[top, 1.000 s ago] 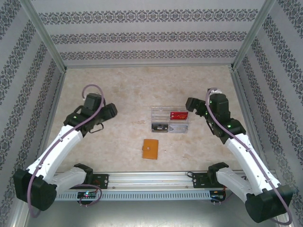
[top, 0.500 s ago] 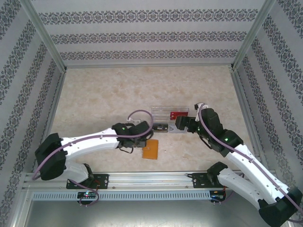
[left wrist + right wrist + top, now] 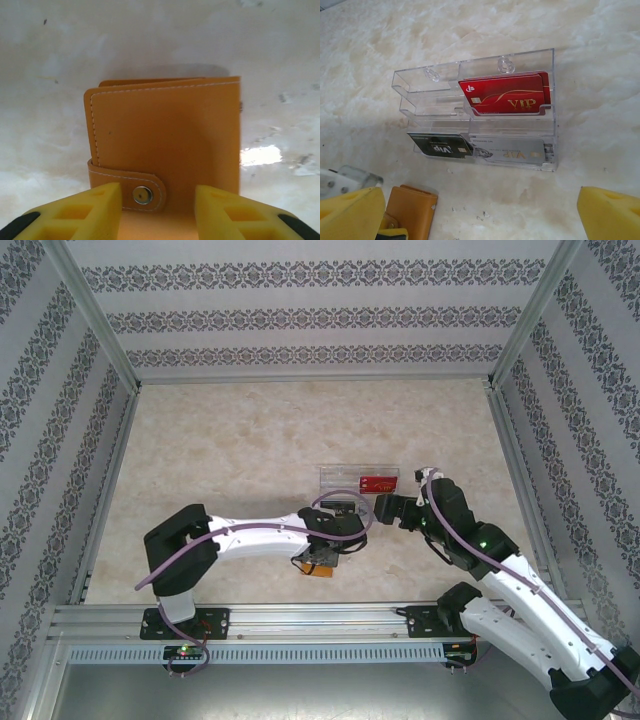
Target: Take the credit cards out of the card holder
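Orange-tan card holder (image 3: 165,145) lies snapped shut on the desk (image 3: 150,40), its inside hidden, near edge cut off between the parted left fingers (image 3: 100,210); right fingers (image 3: 350,210) spread wide.

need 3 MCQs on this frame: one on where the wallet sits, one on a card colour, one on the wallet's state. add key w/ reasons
1. Where is the wallet relative to the clear tray?
A) inside it
B) on the table, on its near side
C) on top of it

2. What colour is the card in the tray's upper right slot, right wrist view?
A) red
B) blue
C) green

3. What state is the wallet in?
A) spread open
B) closed, strap snapped
C) closed, strap hanging loose

Key:
1 B: the top view shows it lying on the table, on the near side of the tray.
2 A: the card there is plainly red.
3 B: the left wrist view shows the strap fastened by its snap.
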You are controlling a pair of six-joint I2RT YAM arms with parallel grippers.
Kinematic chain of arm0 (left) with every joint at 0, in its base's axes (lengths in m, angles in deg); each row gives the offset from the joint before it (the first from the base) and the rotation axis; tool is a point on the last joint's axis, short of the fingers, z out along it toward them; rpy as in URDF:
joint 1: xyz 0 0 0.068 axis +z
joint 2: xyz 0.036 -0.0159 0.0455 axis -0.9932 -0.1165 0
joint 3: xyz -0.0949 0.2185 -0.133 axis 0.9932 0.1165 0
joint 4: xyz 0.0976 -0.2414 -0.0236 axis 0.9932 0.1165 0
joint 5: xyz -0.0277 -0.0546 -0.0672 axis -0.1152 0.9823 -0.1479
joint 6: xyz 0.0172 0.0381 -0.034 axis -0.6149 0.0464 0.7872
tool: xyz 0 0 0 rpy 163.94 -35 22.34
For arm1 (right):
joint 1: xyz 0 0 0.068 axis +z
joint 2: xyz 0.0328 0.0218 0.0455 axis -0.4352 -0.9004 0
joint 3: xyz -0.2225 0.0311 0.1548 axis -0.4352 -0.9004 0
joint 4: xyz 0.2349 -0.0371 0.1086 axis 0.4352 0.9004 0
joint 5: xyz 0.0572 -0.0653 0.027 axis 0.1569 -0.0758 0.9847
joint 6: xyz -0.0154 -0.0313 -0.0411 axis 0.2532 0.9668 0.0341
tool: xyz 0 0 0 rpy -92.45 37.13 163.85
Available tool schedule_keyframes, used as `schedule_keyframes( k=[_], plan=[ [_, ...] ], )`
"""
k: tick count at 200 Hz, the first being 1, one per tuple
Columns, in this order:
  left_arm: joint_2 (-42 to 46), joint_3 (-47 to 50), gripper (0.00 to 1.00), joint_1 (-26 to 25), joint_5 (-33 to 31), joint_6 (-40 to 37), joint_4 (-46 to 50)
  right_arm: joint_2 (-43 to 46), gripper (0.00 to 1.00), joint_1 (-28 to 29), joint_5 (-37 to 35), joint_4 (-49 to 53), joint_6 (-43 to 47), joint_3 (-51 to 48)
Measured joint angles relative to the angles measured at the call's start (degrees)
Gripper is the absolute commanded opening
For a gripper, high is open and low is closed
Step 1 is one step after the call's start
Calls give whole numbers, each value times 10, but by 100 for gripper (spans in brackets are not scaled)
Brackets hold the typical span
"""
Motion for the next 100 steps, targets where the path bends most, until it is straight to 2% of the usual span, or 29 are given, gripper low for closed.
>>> schedule_keyframes(
  k=[50, 69, 86, 100],
  plan=[
    [-16, -14, 38, 0, -7, 3, 31, 10, 98, 0, 1, 9, 0, -1],
    [-18, -14, 30, 0, -9, 5, 37, 10, 98, 0, 4, 9, -2, -1],
    [-19, -14, 11, 0, -14, 3, 43, 10, 98, 4, 5, 9, -2, -1],
    [-19, -14, 0, 0, -17, 2, 49, 8, 98, 8, 8, 9, -2, -1]
  ],
)
